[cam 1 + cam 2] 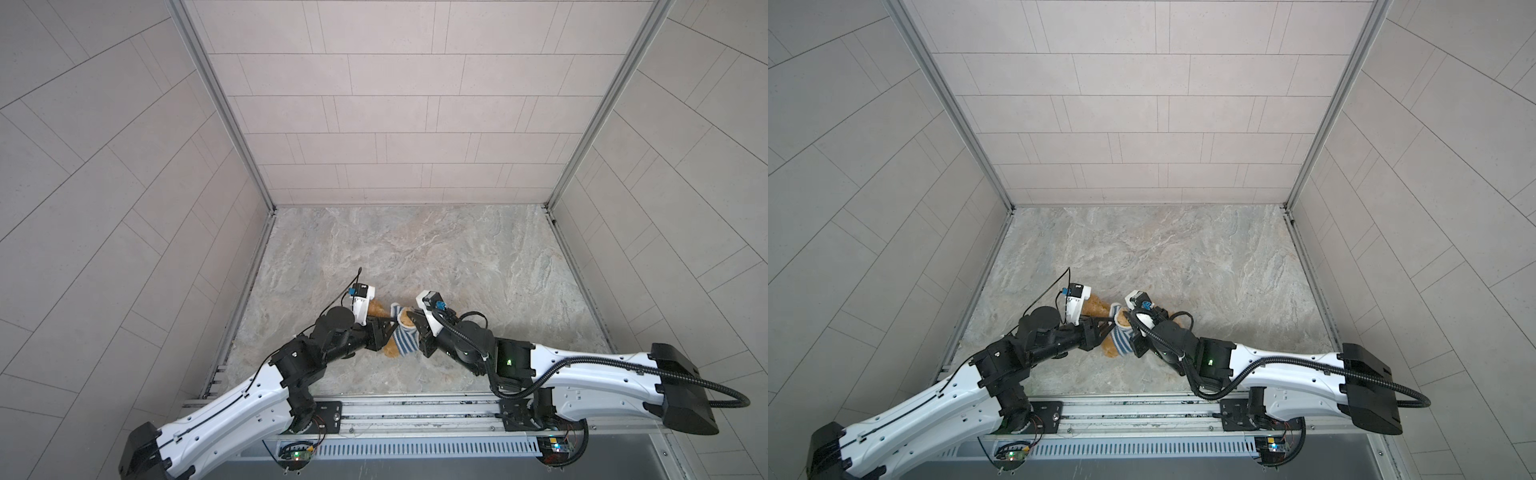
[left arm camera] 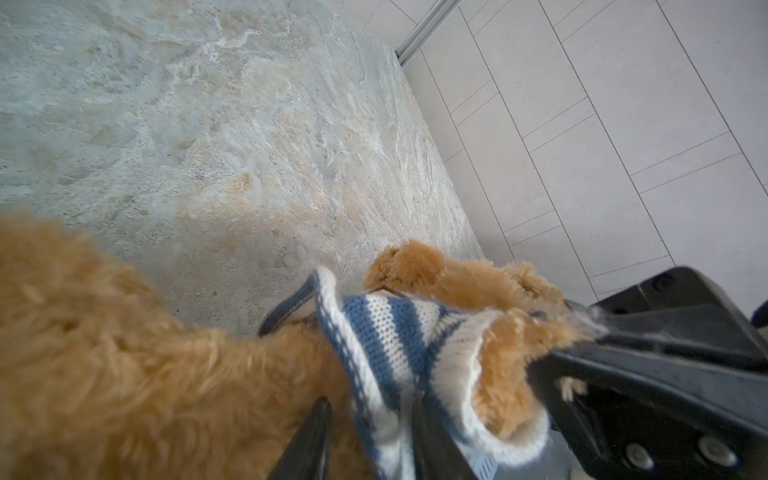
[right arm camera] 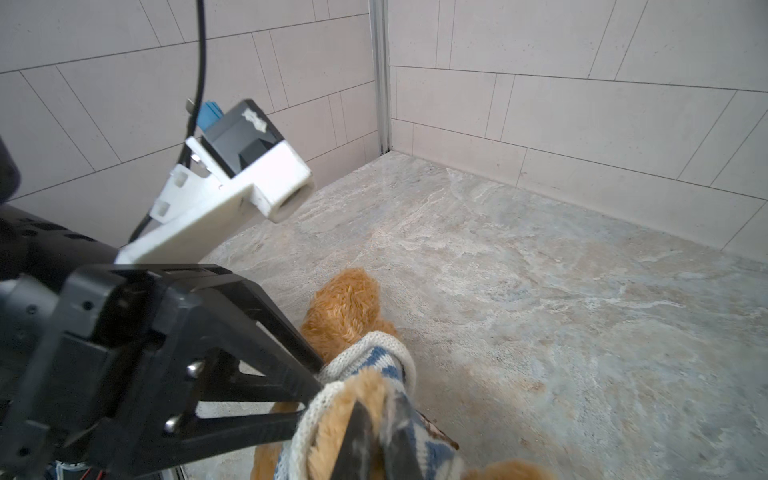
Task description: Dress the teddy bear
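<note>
The golden-brown teddy bear lies near the table's front middle, with the blue-and-white striped shirt partly around its body. My left gripper comes in from the left. Its jaws stand apart, one finger against the fur and the other on the knit, with the shirt's hem between them. From the right, my right gripper is shut on a furry limb that sticks out of the shirt's white-rimmed opening. Both arms hide much of the bear in both top views.
The marbled table stretches away behind the bear. Tiled walls close it in at the back and on both sides. A metal rail with the two arm bases runs along the front edge.
</note>
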### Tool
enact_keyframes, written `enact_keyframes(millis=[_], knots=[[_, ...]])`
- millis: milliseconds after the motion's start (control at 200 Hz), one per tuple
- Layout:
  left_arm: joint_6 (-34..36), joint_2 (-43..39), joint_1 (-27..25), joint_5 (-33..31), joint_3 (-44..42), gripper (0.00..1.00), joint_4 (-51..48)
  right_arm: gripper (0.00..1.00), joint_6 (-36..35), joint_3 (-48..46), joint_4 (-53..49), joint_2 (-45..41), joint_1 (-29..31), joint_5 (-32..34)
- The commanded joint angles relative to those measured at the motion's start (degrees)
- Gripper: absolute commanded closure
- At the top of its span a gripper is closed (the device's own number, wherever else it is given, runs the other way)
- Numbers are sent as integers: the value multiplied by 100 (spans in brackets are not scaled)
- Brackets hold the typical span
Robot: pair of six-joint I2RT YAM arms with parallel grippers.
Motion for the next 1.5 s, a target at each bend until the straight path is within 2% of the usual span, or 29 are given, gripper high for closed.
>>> enact_keyframes(millis=[0,155,245,471,571,786,891,961,1161,1302,1497], knots=[[-111,125,-24,-88,-169,72,451,100,139,1,674,-91,-60,-436],[-124,181,-14,-134,-237,100,529,100,308,-121,1135,-103,-215,-1062],[-118,161,103,-207,-358,100,366,100,295,-352,1339,-215,-256,-1264],[39,132,987,307,-915,100,323,100,129,-684,1798,-635,-304,-1747],[166,137,1113,342,-967,100,190,100,142,-855,1922,-846,-372,-1781],[521,234,1151,293,-890,100,-186,100,178,-1003,1817,-1074,-427,-1453],[510,246,1151,511,-890,100,-16,100,195,-833,1067,-965,-434,-781],[475,301,1146,674,-885,100,152,96,329,-813,688,-836,-510,-429],[190,546,1073,1048,-975,100,884,87,490,-1320,926,-693,-674,-797],[-10,776,855,1114,-933,100,1373,78,176,-1316,489,-818,-673,-1256],[-198,1097,547,1036,-820,100,1772,67,-555,-942,-461,-1038,-665,-2331]])
